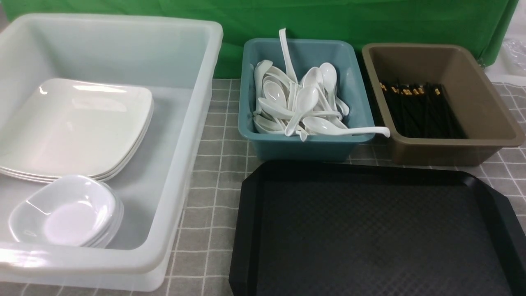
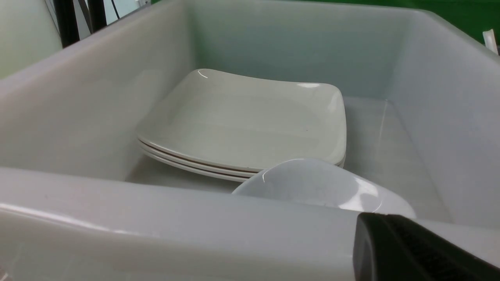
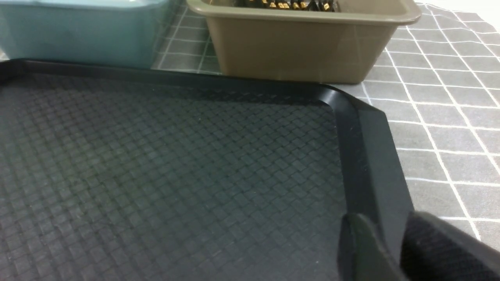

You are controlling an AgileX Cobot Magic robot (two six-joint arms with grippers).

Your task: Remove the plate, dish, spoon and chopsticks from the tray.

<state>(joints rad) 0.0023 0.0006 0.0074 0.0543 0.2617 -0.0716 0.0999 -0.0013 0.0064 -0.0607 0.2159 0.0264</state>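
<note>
Tray [image 1: 382, 230] bare; left end effector [image 2: 414, 249] closed, right end effector [image 3: 394, 249] slightly parted, empty.

The tray [image 1: 250, 230] was black, its floor embossed with a fine diamond pattern. The worktop [image 1: 218, 164] wore grey cloth crossed by thin white grid lines. At ten o'clock from the tray a translucent milky-white tub [image 1: 197, 135] held glossy white plates [image 1: 74, 127] and white dishes [image 1: 65, 211]. At eleven o'clock a teal tub [image 1: 250, 102] was full of white spoons [image 1: 304, 102]; at one o'clock a brown tub [image 1: 481, 98] held black chopsticks [image 1: 419, 111] with gold bands. The backdrop [image 1: 370, 20] was green
</note>
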